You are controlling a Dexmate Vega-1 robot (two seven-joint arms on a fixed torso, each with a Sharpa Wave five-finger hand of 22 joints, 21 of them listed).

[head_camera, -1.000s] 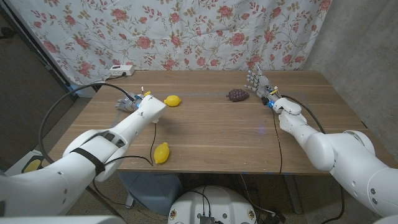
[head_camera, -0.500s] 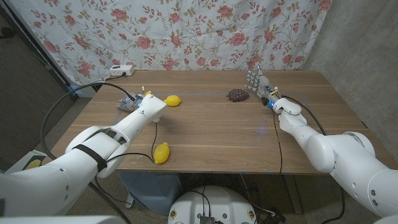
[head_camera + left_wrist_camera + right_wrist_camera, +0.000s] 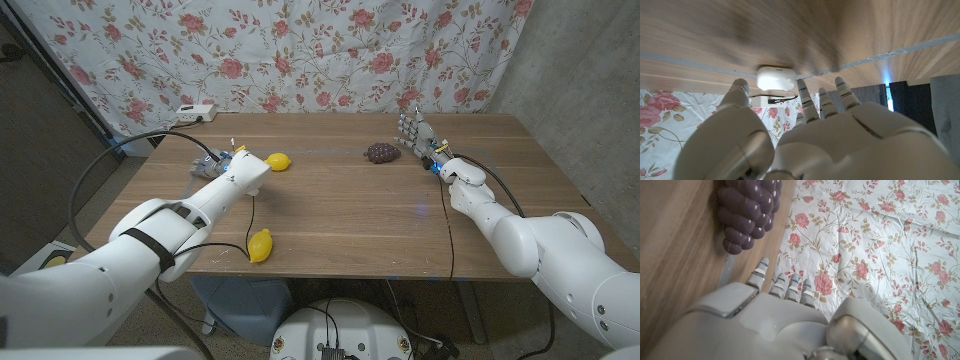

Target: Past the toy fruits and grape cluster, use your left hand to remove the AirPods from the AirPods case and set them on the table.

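Left hand (image 3: 805, 140) holds nothing; its fingers (image 3: 807, 102) are extended and moderately spread. The AirPods case (image 3: 775, 78), closed as far as can be judged, lies on the table (image 3: 340, 210) straight beyond the fingertips, near but not touching, between thumb and nearest finger. Its long axis runs across the line of the fingers. In the head view the case is hidden behind the left hand (image 3: 212, 165). Right hand (image 3: 417, 133), fingers apart and empty, stands beside the grape cluster (image 3: 381, 152), well apart from the case. The left hand is the nearer; a short advance should suffice.

Floral curtain (image 3: 300, 55) behind wooden table (image 3: 340, 215) — power strip (image 3: 194, 114) at far-left corner.
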